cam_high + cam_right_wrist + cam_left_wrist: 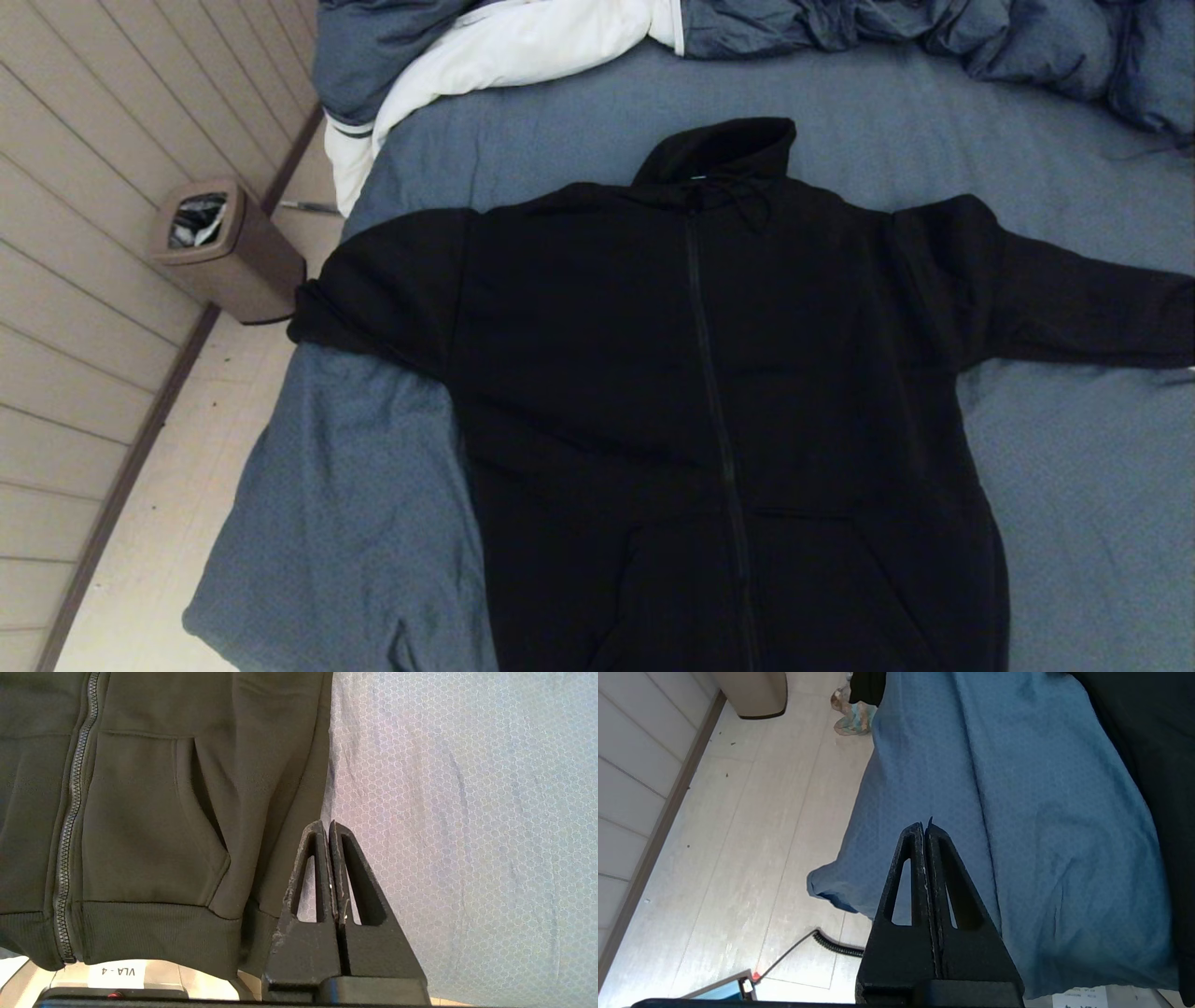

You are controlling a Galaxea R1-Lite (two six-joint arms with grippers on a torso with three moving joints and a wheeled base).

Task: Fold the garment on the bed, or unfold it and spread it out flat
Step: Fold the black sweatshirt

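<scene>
The garment (709,392) lies spread face-up on the bed (1074,485), zipper running hem-to-hood away from me. My right hand (328,828), pressed together and empty, hangs beside its hem corner, nearer than my left hand (924,828), likewise pressed together over bare sheet.

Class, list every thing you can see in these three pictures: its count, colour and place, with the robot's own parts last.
hoodie: one, black, spread flat front-up on the bed, zipped.
bed: one, blue-grey sheet, under the hoodie.
duvet: one, navy and white, bunched at the bed's far end.
bin: one, brown, on the floor by the wall.
coiled cable: one, black, on the floor.
left gripper: one, black, shut, empty.
right gripper: one, black, shut, empty, near the hoodie's hem.
</scene>
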